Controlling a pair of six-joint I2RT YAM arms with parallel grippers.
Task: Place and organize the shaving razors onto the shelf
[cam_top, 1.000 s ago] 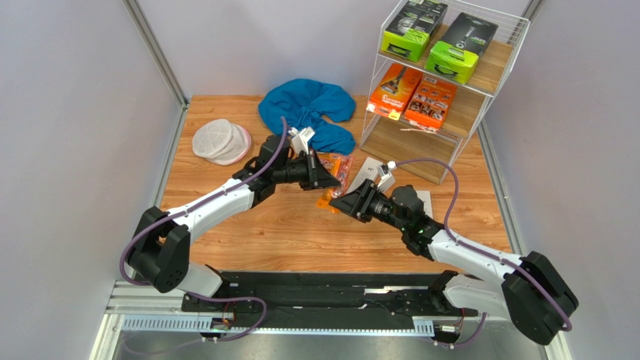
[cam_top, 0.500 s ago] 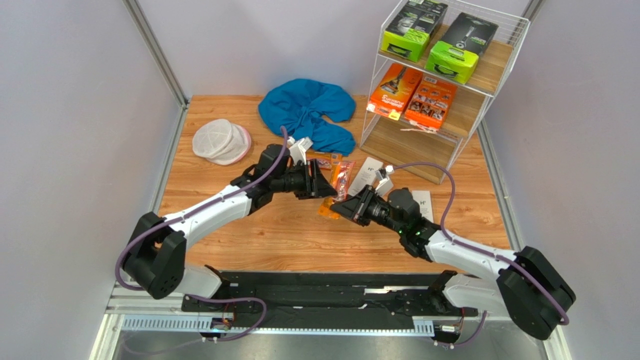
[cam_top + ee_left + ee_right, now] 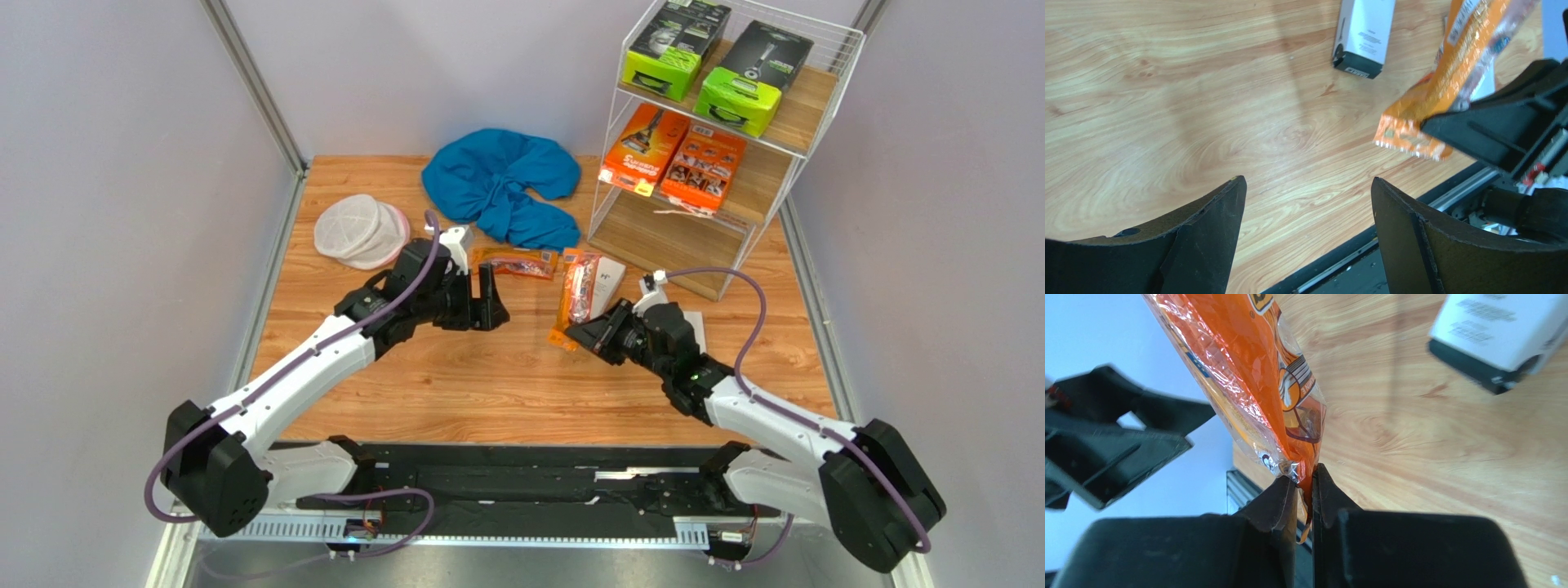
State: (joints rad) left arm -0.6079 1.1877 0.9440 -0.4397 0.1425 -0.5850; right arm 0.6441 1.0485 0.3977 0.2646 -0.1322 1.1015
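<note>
Orange plastic caught tight: the right gripper (image 3: 579,333) has its fingers pressed together on the end seam of one bag of disposables (image 3: 578,292); the right wrist view shows that bag (image 3: 1254,373) sticking straight out from the fingertips, off the wood; the left gripper (image 3: 491,298) stands wide apart with nothing between its fingers (image 3: 1211,233), just at 9 o'clock of the held bag.

Count them: two bags, the second bag (image 3: 518,262) flat on the table (image 3: 405,380) just beside the blue cloth (image 3: 503,184); two slim white boxes, one white box (image 3: 610,282) partly behind the held bag, the other white box (image 3: 693,328) half under the right arm; two lime-green boxes (image 3: 675,47) on the top tier of the shelf (image 3: 650,245); two orange cartons (image 3: 669,157) on the middle tier; one mesh pouch (image 3: 359,230) at 10 o'clock.

Edges: the shelf fills the 1 o'clock corner against the right wall; cloth and pouch sit toward the far edge; bare wood runs toward 6 o'clock between the two arms, and along the left edge at 8 o'clock.
</note>
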